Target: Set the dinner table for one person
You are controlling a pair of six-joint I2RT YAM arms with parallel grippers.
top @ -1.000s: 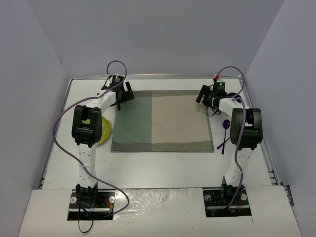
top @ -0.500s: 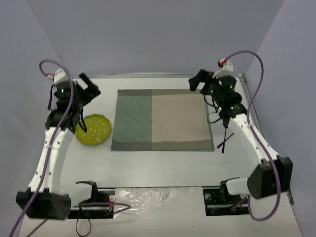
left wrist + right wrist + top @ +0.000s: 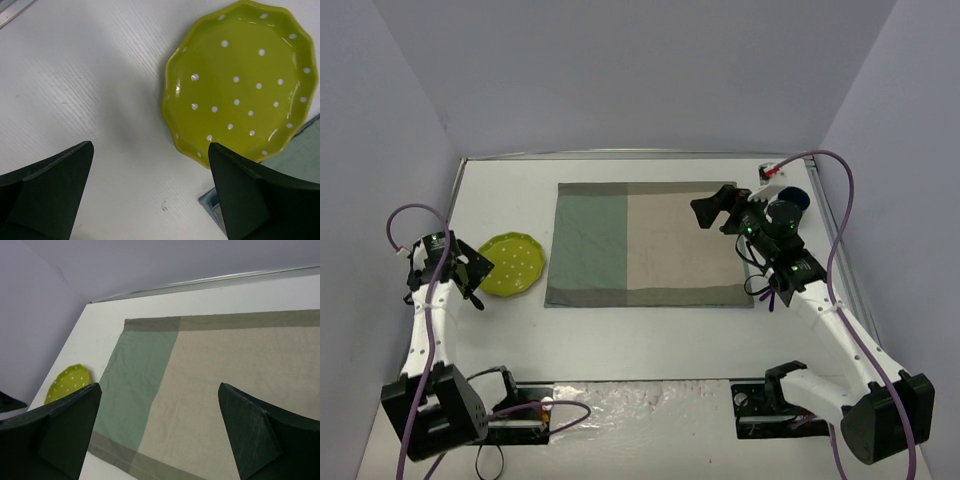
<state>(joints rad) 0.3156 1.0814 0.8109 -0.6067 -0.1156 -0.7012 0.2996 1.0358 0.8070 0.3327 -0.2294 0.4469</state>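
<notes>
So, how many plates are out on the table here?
1: the lime polka-dot plate, on the table beside the mat's left edge. The right arm covers some tabletop, so another may be hidden.

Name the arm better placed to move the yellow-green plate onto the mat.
Left. The left gripper is open, right beside the plate. The right gripper, also open, hovers over the beige half of the mat, across from the plate.
</notes>
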